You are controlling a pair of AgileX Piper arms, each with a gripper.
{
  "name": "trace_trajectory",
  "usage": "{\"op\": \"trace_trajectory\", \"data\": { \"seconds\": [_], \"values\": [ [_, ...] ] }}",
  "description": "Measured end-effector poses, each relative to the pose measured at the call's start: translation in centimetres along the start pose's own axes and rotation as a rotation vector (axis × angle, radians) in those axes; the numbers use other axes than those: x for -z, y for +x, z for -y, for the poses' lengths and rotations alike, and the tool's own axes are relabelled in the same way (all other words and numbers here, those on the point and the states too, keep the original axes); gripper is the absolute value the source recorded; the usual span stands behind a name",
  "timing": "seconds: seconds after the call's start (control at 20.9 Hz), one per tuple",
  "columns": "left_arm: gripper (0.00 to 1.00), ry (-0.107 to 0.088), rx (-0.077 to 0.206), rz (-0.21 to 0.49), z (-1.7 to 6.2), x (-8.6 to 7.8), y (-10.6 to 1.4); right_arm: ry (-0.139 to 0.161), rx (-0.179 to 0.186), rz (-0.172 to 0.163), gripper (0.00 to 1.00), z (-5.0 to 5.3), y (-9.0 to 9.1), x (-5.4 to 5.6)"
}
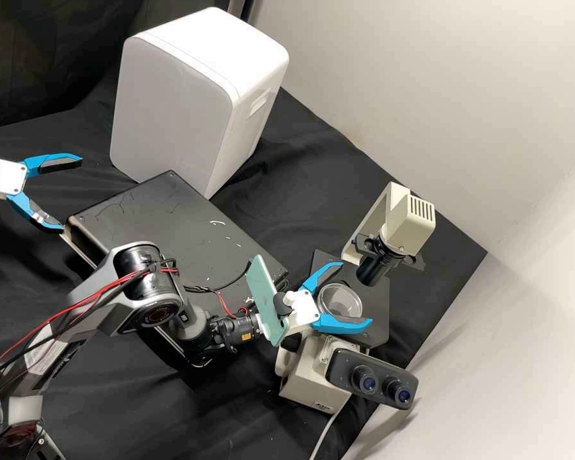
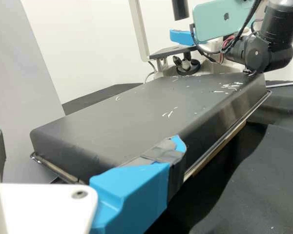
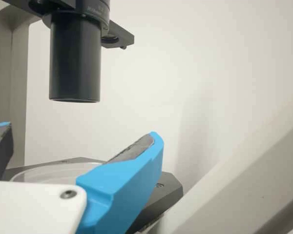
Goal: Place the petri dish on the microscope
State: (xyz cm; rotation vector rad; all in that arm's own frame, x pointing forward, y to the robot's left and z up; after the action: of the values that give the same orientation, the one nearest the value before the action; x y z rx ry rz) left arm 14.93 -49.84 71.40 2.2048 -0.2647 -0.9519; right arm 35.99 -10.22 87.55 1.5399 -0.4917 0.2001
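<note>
clear round plastic petri dish (image 1: 338,299) sat flat on the black stage (image 1: 380,319) of the beige microscope (image 1: 310,377), near the right edge of the black bench (image 1: 338,166). right gripper (image 1: 354,295) straddled it with jaws spread, dish dead centre between them, seemingly not pinched. it was the nearer arm by far. left gripper (image 1: 70,191) was spread and empty, well apart at the left edge.

Wide gap between black condenser tube (image 1: 369,271) and microscope stage (image 1: 379,310).
</note>
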Motion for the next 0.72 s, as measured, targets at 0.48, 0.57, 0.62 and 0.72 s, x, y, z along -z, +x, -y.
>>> {"op": "trace_trajectory", "data": {
  "seconds": [0.48,0.57,0.62,0.72],
  "values": [
    [1.00,0.000,0.000,0.000,0.00,0.00,0.00,0.001,-0.001,0.001,1.00,-0.10,0.02,0.09],
    [1.00,0.000,0.000,0.000,0.00,0.00,0.00,0.002,0.008,0.009,1.00,-0.19,-0.01,0.19],
    [1.00,0.000,0.000,0.000,0.00,0.00,0.00,0.002,0.015,0.016,1.00,-0.26,-0.01,0.27],
    [1.00,0.000,0.000,0.000,0.00,0.00,0.00,0.001,0.035,0.029,1.00,-0.47,-0.17,0.46]
  ]
}}
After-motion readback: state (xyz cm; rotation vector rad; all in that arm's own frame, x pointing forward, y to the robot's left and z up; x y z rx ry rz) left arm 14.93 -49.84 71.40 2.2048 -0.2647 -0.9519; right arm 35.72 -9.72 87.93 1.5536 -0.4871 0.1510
